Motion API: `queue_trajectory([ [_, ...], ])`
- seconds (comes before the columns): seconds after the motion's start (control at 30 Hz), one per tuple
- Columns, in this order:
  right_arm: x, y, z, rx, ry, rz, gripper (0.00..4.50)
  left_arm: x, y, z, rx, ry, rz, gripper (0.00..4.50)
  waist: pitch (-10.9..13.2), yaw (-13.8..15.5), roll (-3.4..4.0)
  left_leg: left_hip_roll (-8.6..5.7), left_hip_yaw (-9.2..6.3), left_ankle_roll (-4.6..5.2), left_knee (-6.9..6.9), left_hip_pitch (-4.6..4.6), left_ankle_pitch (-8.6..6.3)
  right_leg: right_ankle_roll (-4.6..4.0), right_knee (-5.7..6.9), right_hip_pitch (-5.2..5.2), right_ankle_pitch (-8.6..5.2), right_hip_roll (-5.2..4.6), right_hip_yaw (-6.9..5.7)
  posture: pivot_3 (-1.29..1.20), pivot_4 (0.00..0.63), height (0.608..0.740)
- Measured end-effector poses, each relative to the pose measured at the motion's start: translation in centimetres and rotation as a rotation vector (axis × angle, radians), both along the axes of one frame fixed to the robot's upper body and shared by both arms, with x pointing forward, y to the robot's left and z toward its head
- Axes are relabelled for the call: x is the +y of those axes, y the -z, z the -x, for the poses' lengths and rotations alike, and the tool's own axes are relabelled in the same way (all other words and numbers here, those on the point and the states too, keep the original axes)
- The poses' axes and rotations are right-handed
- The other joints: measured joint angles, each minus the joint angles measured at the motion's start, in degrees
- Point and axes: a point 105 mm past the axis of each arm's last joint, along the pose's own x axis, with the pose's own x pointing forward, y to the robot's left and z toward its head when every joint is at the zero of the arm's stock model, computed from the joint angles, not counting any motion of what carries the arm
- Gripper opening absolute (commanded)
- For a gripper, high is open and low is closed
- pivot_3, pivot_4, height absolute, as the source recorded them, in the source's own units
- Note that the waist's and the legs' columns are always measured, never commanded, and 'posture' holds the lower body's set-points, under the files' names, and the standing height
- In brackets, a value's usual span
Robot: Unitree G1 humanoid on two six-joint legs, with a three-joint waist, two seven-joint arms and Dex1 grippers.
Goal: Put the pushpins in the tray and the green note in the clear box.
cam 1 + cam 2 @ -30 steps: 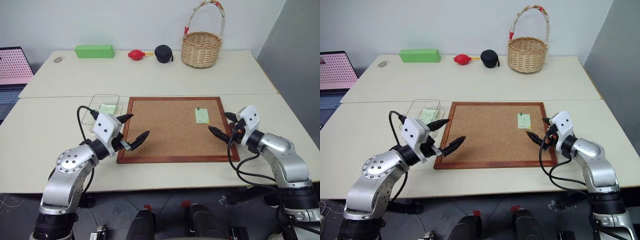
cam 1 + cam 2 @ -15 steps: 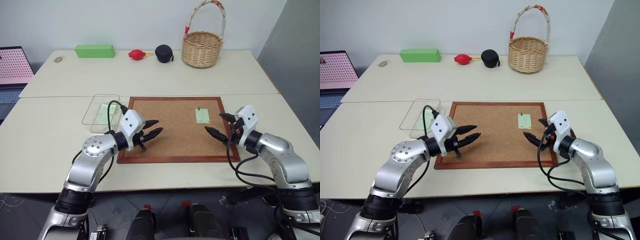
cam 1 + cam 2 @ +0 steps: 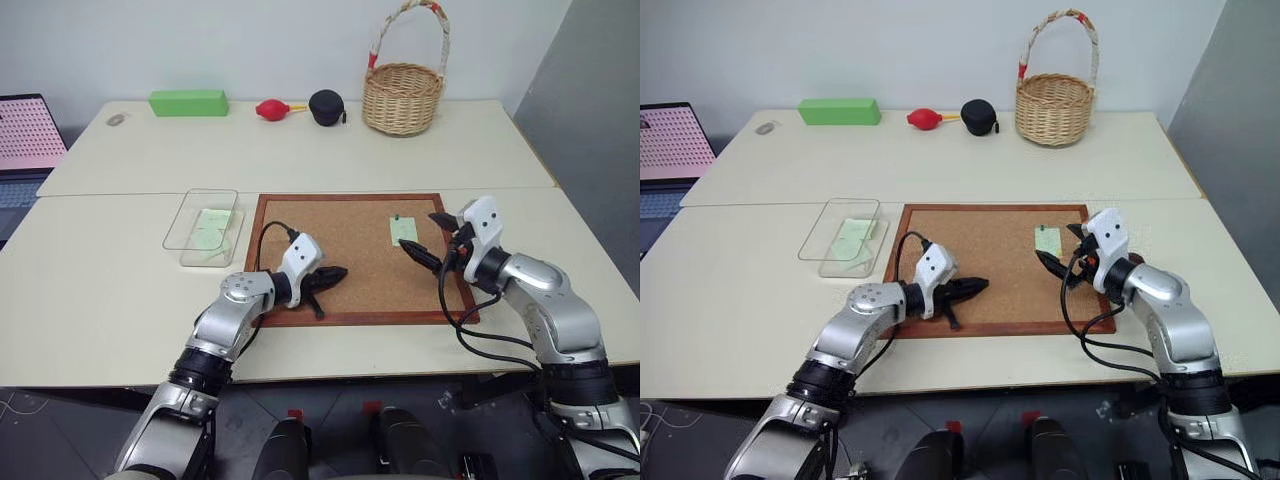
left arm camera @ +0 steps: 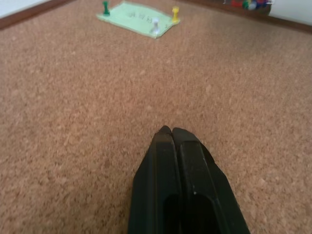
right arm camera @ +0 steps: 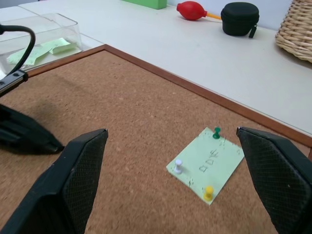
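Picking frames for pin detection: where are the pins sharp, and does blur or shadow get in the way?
Right wrist view: green pin, white pin and yellow pin crisp on the note; soft shadow beside the left claw. Left wrist view: near cork sharp, pins far and softer, shut fingers dark. Left eye view: pins tiny specks.

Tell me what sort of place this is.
Probably an office or lab workspace: two pale tables pushed together against a plain wall, a laptop at the edge, and a cork board with a pinned green note.
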Motion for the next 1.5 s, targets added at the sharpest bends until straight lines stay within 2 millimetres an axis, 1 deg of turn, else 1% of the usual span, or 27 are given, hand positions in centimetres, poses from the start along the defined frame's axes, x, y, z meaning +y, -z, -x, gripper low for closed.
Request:
queue_trajectory([
  [0.17,0.9,0.5,-2.1,0.052,0.008,-0.016,4.5,-0.4,0.2,-0.3,-0.013,0.023,-0.015,0.01,-0.04,0.04,0.06,-0.02,0.0,0.01,0.04,0.08,0.01,0.04,0.0,0.1,0.03,-0.02,0.01,0.0,0.15,0.74],
  [0.33,0.2,1.3,-5.1,0.085,0.061,0.037,4.5,-0.4,0.3,-0.1,-0.01,0.031,-0.019,0.01,-0.06,-0.05,0.08,-0.01,0.0,0.01,0.02,0.12,0.01,0.03,0.0,0.11,0.03,-0.01,0.01,0.0,0.15,0.74],
  [0.4,0.3,1.6,-6.0,0.096,0.069,0.05,4.5,-0.3,0.3,0.0,-0.013,0.029,-0.022,0.01,-0.07,-0.08,0.09,0.0,0.0,0.01,0.0,0.12,0.0,0.02,0.01,0.11,0.03,0.0,0.0,0.0,0.15,0.74],
  [0.6,0.9,2.6,-7.5,0.12,0.076,0.06,4.5,0.0,0.3,0.6,-0.013,0.024,-0.024,0.01,-0.07,-0.21,0.11,0.0,0.01,0.01,-0.03,0.11,0.0,-0.09,-0.02,0.1,0.09,-0.02,0.03,0.0,0.15,0.74],
  [0.67,1.4,3.0,-7.9,0.137,0.073,0.056,4.5,0.2,0.4,0.8,-0.012,0.02,-0.028,0.01,-0.07,-0.58,0.11,0.0,0.02,0.01,-0.03,0.12,0.0,-0.21,-0.01,0.1,0.16,-0.02,0.05,0.0,0.15,0.74],
  [0.8,1.8,3.3,-8.7,0.141,0.084,0.071,3.83,0.3,0.4,1.1,-0.01,0.017,-0.03,0.0,-0.08,-0.81,0.12,0.0,0.02,0.01,-0.03,0.13,0.0,-0.19,0.01,0.1,0.14,-0.01,0.04,0.0,0.15,0.74],
  [0.83,1.9,3.3,-8.8,0.141,0.084,0.072,3.56,0.3,0.4,1.2,-0.01,0.017,-0.03,0.0,-0.08,-0.95,0.12,0.0,0.02,0.01,-0.03,0.13,0.0,-0.19,0.0,0.1,0.14,-0.01,0.04,0.0,0.15,0.74],
  [0.87,2.0,3.4,-8.9,0.142,0.084,0.073,3.42,0.3,0.4,1.2,-0.01,0.016,-0.032,0.0,-0.08,-1.07,0.12,0.0,0.02,0.01,-0.03,0.13,0.0,-0.19,0.01,0.1,0.14,-0.01,0.04,0.0,0.15,0.74],
  [0.93,2.2,3.6,-8.9,0.145,0.084,0.073,3.0,0.3,0.4,1.2,-0.011,0.016,-0.033,0.0,-0.08,-1.21,0.12,0.0,0.02,0.01,-0.03,0.12,0.0,-0.2,0.0,0.1,0.15,-0.01,0.05,0.0,0.15,0.74],
  [0.97,2.2,3.7,-9.0,0.149,0.087,0.078,2.85,0.3,0.4,1.2,-0.01,0.014,-0.034,0.0,-0.08,-1.24,0.12,0.0,0.02,0.01,-0.03,0.13,0.0,-0.21,0.0,0.1,0.15,-0.01,0.05,0.0,0.15,0.74],
  [1.07,2.2,3.9,-9.2,0.151,0.097,0.087,2.16,0.3,0.3,1.2,-0.01,0.008,-0.038,0.0,-0.08,-1.3,0.12,0.0,0.01,0.01,-0.03,0.13,0.0,-0.19,0.01,0.1,0.15,-0.01,0.05,0.0,0.15,0.74],
  [1.27,1.9,4.3,-9.2,0.157,0.105,0.093,1.07,0.4,0.3,1.2,-0.013,0.003,-0.044,0.0,-0.08,-1.42,0.13,0.0,0.01,0.01,-0.02,0.14,0.0,-0.2,0.04,0.1,0.15,-0.01,0.06,0.0,0.15,0.74],
  [1.4,1.9,4.2,-9.3,0.156,0.108,0.09,0.2,0.6,0.5,1.0,-0.007,-0.008,-0.046,0.0,-0.09,-1.45,0.13,0.0,0.01,0.01,-0.02,0.15,0.0,-0.19,0.05,0.1,0.14,-0.01,0.06,0.0,0.15,0.74],
  [1.43,1.8,4.2,-9.3,0.155,0.112,0.089,0.09,0.7,0.5,1.0,-0.005,-0.01,-0.045,0.0,-0.09,-1.45,0.13,0.0,0.01,0.01,-0.02,0.16,0.0,-0.19,0.05,0.1,0.14,-0.01,0.06,0.0,0.15,0.74],
  [1.5,1.8,4.2,-9.3,0.155,0.113,0.089,0.09,0.7,0.5,0.9,-0.006,-0.011,-0.043,0.0,-0.09,-1.45,0.15,-0.01,0.01,0.01,-0.02,0.15,0.0,-0.18,0.06,0.1,0.14,-0.01,0.06,0.0,0.15,0.74],
])
